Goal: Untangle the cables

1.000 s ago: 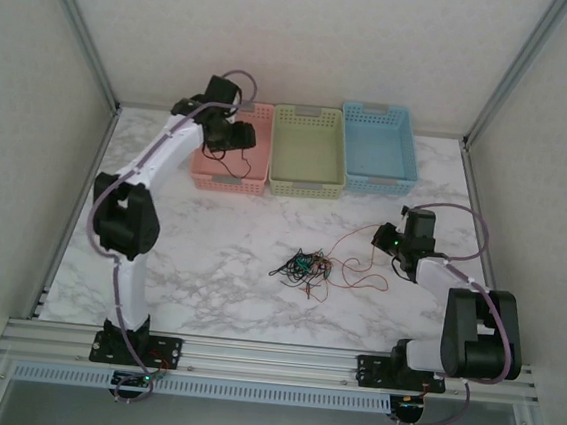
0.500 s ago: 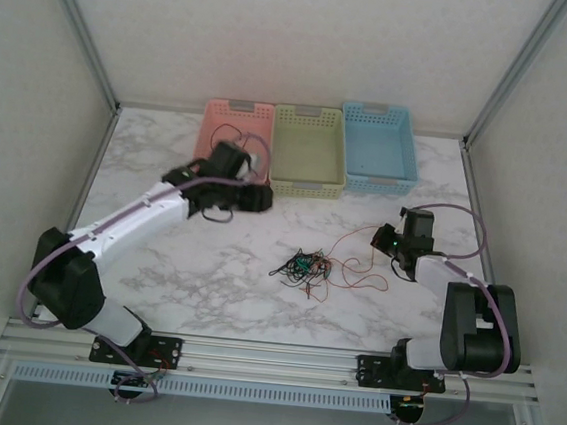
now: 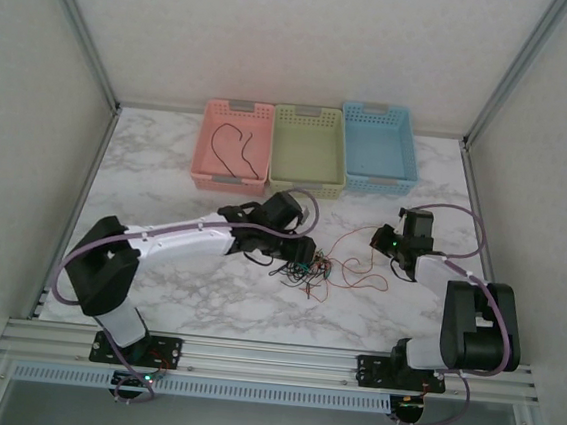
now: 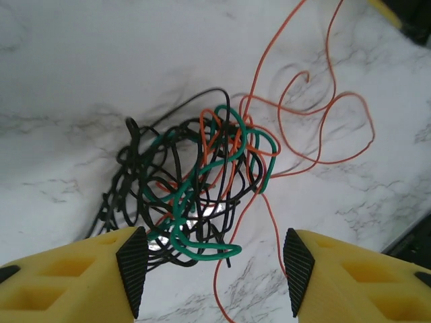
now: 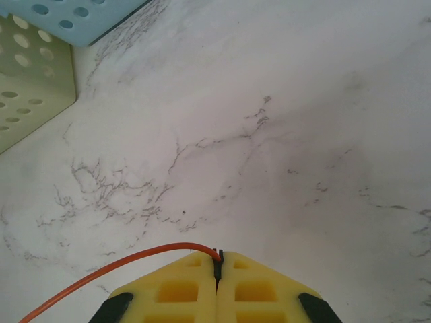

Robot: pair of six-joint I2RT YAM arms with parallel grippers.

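Tangle of cables [image 3: 303, 268] mid-worktop [image 3: 176, 283], a black, green and orange knot. Left gripper [image 4: 212, 269] open, fingers low either side of knot's 6 o'clock edge. Right gripper [image 5: 217, 264] at knot's 2 o'clock, clamped closed on orange cable [image 5: 135, 259]. One black cable [image 3: 233, 128] lies in pink basket [image 3: 204, 145], 11 o'clock.

The table [image 3: 186, 289] has a white marble-pattern top with grey veining. White textured panels enclose it: back wall [image 3: 301, 33], left wall [image 3: 12, 166], right wall [image 3: 561, 199]. Aluminium posts [image 3: 81, 32] rise at the table's far corners. An aluminium rail [image 3: 270, 353] runs along its near edge. Lighting is even and diffuse.
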